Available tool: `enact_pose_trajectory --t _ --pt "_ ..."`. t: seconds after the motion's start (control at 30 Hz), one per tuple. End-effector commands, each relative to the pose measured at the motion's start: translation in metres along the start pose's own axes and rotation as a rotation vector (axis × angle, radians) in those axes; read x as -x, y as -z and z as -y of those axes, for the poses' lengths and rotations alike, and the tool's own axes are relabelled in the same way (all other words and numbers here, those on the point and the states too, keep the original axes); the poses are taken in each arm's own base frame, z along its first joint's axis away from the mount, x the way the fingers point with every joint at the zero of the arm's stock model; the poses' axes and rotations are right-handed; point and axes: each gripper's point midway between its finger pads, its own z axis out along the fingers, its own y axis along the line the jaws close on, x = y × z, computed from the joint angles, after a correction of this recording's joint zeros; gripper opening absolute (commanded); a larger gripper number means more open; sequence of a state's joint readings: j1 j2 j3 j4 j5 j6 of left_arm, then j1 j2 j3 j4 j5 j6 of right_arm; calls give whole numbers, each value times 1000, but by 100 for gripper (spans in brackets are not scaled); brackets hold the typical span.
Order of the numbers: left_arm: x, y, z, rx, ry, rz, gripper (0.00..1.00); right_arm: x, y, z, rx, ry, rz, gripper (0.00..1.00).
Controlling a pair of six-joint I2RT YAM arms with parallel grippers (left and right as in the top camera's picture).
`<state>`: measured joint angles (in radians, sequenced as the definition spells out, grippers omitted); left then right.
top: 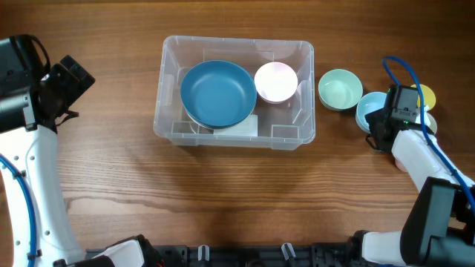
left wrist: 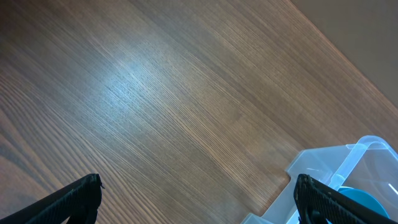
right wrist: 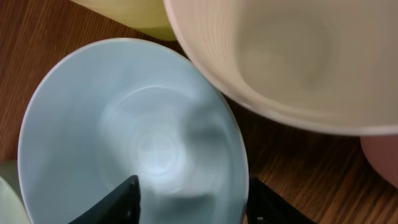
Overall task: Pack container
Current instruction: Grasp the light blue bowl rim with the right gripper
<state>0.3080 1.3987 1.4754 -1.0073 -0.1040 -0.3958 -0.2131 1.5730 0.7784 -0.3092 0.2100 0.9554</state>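
The right gripper (right wrist: pixel 194 205), jaws apart above the pale blue bowl (right wrist: pixel 124 143), should sink lower and pinch one rim squarely before lifting toward the container (top: pixel 297 137), well apart to its left.

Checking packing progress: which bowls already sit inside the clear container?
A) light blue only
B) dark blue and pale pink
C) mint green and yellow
B: the overhead view shows the dark blue bowl and the pale pink bowl inside the container.
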Motion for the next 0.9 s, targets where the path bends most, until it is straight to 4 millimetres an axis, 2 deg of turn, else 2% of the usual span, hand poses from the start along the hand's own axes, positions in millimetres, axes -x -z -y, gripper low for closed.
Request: enact_pose_trajectory --t 0.0,0.13,0.3,0.7,0.87 --pt "5 6 0 -8 15 19 100 -7 -5 7 -21 17 -25 47" --pt "5 6 0 -8 15 19 100 -9 -5 10 -33 19 -34 46" --pt "5 6 0 -8 15 19 100 -13 -4 15 -55 26 -50 33" --pt "5 6 0 -8 15 19 100 -18 -3 24 -91 34 -75 22" --pt "5 6 0 -8 15 19 100 -20 -2 27 -101 37 -82 12"
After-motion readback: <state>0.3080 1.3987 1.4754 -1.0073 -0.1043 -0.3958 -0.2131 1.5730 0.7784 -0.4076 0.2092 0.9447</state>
